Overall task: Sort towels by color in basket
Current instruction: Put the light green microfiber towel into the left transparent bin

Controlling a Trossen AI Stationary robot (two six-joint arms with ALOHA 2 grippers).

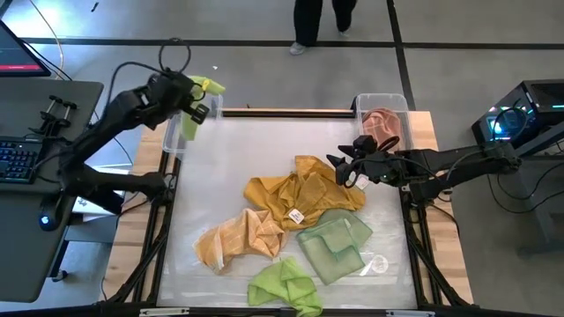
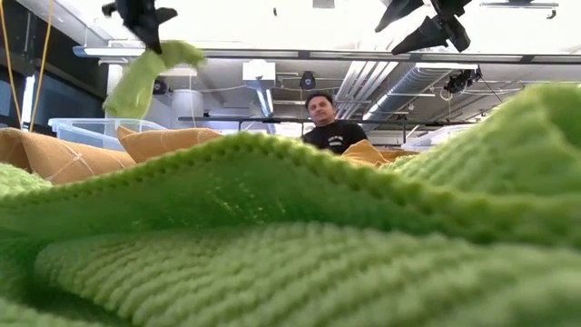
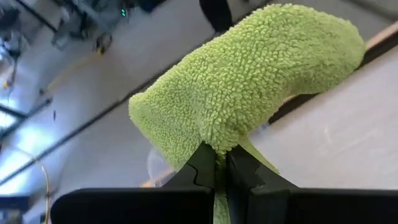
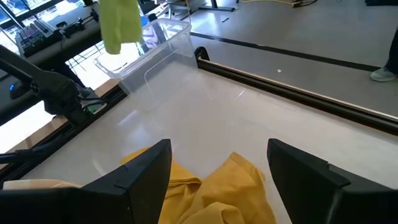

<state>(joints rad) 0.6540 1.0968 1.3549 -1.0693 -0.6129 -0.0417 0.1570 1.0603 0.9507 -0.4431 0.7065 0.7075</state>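
Observation:
My left gripper (image 1: 192,104) is at the table's far left corner, above a clear bin (image 1: 176,134), and is shut on a lime green towel (image 3: 249,81). The towel also shows in the high view (image 1: 210,85) and hangs in the low view (image 2: 145,77). My right gripper (image 4: 217,168) is open and empty high above the table, near the mustard yellow towel (image 1: 304,189). An orange-tan towel (image 1: 238,238), a sage green towel (image 1: 335,242) and a second lime green towel (image 1: 282,286) lie on the table. A pink-brown towel (image 1: 381,123) lies in the far right bin. My left gripper pinches the lime green towel between its two fingers (image 3: 205,168) at a bunched fold (image 3: 217,146). The towel is lifted clear. Part of it bulges past the fingertips, and in the low view it hangs below the gripper (image 2: 143,18), slack.
The clear bin at the far right (image 1: 392,104) holds the pink-brown towel. A dark rail (image 4: 280,84) runs along the table's far edge. A person (image 2: 331,123) stands beyond the table. A desk with a keyboard (image 1: 18,163) is to the left.

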